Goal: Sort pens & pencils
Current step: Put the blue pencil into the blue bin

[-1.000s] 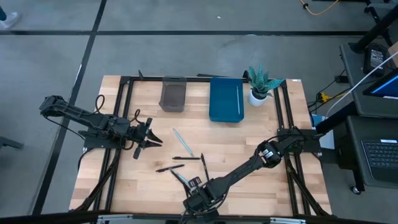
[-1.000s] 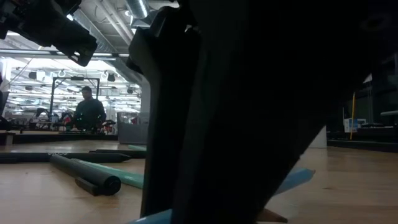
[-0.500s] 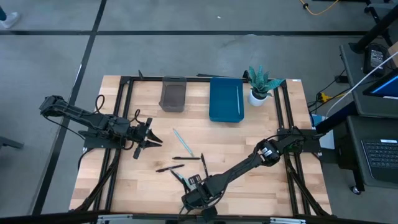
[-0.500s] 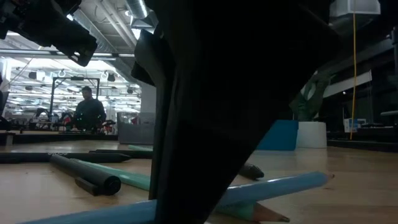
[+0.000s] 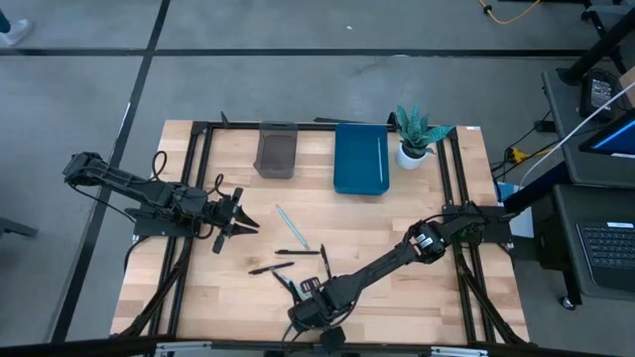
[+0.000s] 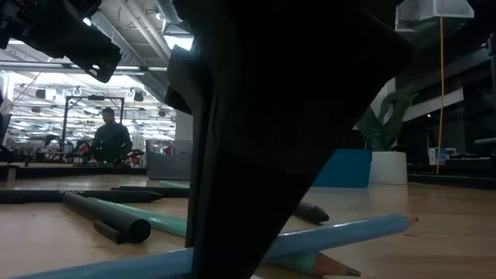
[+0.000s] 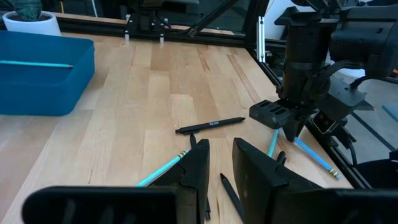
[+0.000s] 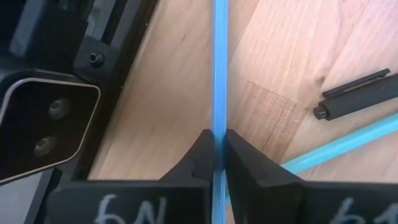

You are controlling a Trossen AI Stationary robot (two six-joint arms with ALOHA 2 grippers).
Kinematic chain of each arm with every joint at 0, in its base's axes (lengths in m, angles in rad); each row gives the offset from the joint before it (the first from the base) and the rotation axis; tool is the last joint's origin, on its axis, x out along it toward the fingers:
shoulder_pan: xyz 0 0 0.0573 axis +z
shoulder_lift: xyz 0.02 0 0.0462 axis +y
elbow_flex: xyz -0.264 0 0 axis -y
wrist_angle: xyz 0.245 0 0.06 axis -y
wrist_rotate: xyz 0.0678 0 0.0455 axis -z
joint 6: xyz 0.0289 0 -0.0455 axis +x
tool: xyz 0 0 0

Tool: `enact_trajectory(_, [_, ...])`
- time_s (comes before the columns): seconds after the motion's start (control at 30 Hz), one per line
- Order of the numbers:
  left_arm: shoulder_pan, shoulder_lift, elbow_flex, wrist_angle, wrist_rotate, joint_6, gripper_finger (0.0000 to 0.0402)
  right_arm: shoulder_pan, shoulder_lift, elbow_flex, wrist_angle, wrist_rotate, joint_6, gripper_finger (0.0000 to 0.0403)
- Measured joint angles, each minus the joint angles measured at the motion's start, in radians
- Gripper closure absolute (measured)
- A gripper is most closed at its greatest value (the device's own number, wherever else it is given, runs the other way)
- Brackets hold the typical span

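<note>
Since a second before, the left arm had not shifted: its left gripper (image 5: pixel 241 217) hung over the left part of the wooden surface (image 5: pixel 427 297), holding nothing, its fingers (image 7: pixel 196 167) parted by a narrow gap. Just to its right a pale blue pencil (image 5: pixel 289 227) lay on the surface, its long axis running diagonally from upper left to lower right in the high view. Below that, a black pen (image 5: pixel 298 252) lay almost crosswise, another black pen (image 5: pixel 270 268) lay level with a slight tilt, and a third black pen (image 5: pixel 324 260) stood nearly lengthwise beside them.

The change was on the right arm. A second earlier the right gripper (image 5: pixel 304 315) had been spread wider above the near edge of the surface; now it had drawn in a little toward the left and closed tight on a bright blue pencil (image 8: pixel 218 93). In the right wrist view that pencil ran straight away from the fingers (image 8: pixel 198 152), along the line of the arm, close beside the black frame at the near edge. A second blue pencil (image 8: pixel 348 144) crossed beneath it at a slant, and the end of a black pen (image 8: pixel 354 96) lay near.

At the far side, the grey bin (image 5: pixel 276 149) and the blue tray (image 5: pixel 361 159) sat side by side, a blue pencil (image 7: pixel 36 63) already lying in the tray, with a potted plant (image 5: pixel 415 134) just right.
</note>
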State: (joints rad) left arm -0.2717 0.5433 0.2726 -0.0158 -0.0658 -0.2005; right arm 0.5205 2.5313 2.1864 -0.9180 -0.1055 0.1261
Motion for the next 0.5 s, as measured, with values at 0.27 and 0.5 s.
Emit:
enact_trajectory(0.27, [0.0,0.0,0.0,0.0,0.0,0.0,0.0337,-0.003,0.001,0.002,0.0,-0.005,-0.001,0.038])
enact_trajectory(0.5, [0.0,0.0,0.0,-0.002,0.0,0.0,0.0337,-0.005,0.005,0.023,-0.008,-0.005,-0.003,0.037])
